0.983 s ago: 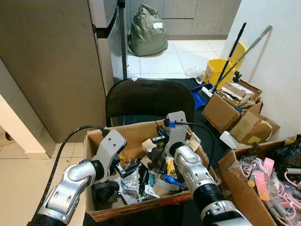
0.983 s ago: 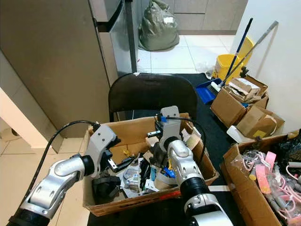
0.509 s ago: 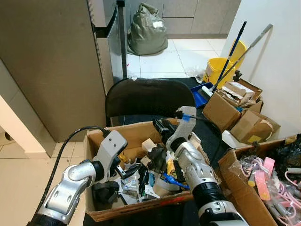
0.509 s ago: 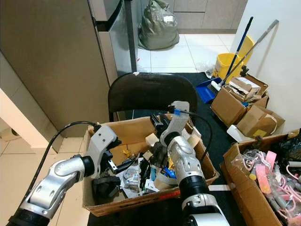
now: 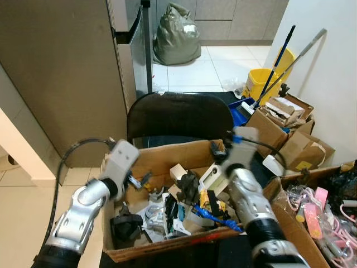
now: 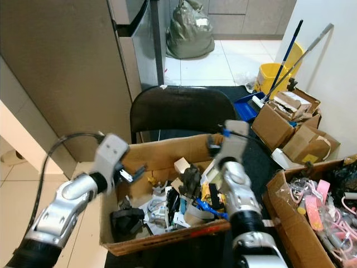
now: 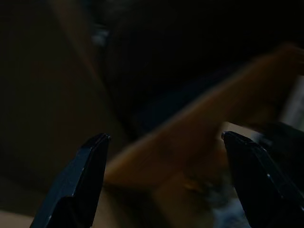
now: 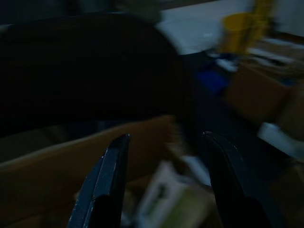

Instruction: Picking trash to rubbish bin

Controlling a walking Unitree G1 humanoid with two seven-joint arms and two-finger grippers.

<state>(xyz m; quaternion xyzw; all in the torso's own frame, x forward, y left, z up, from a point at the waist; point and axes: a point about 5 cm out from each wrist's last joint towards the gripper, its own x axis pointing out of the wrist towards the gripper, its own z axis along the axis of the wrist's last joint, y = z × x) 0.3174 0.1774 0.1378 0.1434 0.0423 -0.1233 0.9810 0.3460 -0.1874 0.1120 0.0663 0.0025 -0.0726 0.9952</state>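
Note:
A brown cardboard box [image 5: 167,154] full of mixed trash rests on a black chair. Inside lie a white carton [image 5: 211,176], a blue strip [image 5: 216,215], a yellow-and-black piece [image 5: 207,200] and a black lump [image 5: 125,229]. My left gripper [image 5: 140,180] hangs open over the box's left side, holding nothing; the left wrist view shows both fingers [image 7: 80,180] spread before the box wall. My right gripper [image 5: 216,148] is open above the box's far right rim, empty, and its fingers [image 8: 107,185] stand apart in the right wrist view.
The chair back [image 5: 178,116] rises behind the box. A tall brown cabinet [image 5: 61,72] stands at left. A green bag [image 5: 175,36], a yellow mop bucket [image 5: 257,84] and cardboard boxes [image 5: 279,118] lie beyond and right. An open box with pink items [image 5: 312,215] sits at right.
Both grippers have stayed above the trash. The left one moved up and left; the right one swung right to the box's far rim.

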